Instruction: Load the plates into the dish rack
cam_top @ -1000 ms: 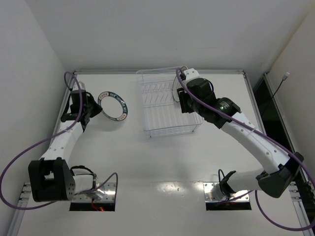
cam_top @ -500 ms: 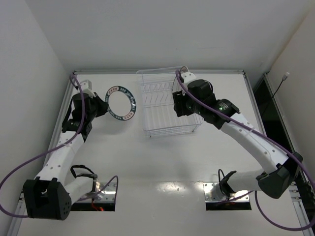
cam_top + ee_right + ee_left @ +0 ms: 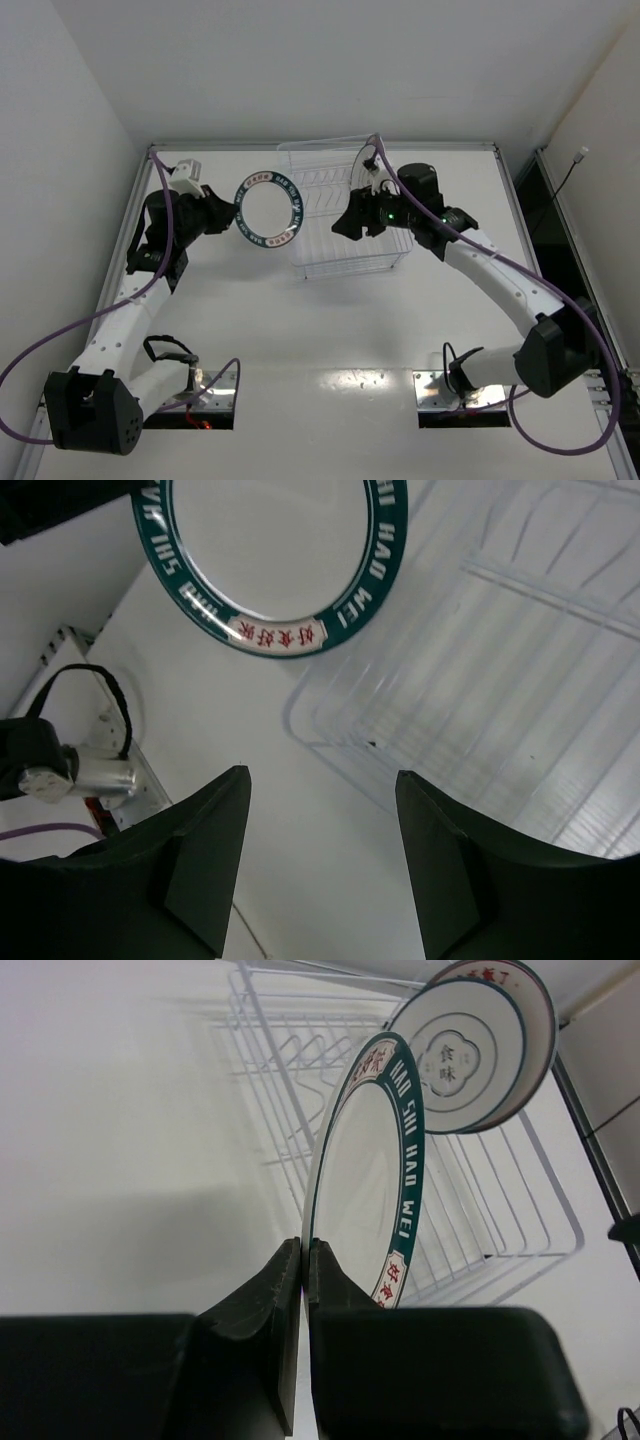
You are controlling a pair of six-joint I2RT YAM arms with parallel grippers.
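Observation:
My left gripper (image 3: 233,214) (image 3: 303,1246) is shut on the left rim of the plate with the dark blue-green band (image 3: 268,210) (image 3: 368,1165). It holds the plate on edge in the air, just left of the dish rack (image 3: 340,225) (image 3: 290,1080). In the left wrist view, the white plate with thin dark rim and centre motif (image 3: 456,1056) stands at the rack's far end. Another plate (image 3: 537,1005) stands behind it, mostly hidden. My right gripper (image 3: 346,228) (image 3: 320,773) is open and empty above the rack's left part (image 3: 500,650), looking at the held plate (image 3: 270,550).
White table with a raised metal edge (image 3: 320,146) at the back and sides. The arm bases and cable plates (image 3: 190,395) sit at the near edge. A black cable and a mount plate (image 3: 80,765) show under the right gripper.
My left arm has carried the green-banded plate up and to the right, up to the rack's left side. My right gripper has swung left and down over the rack.

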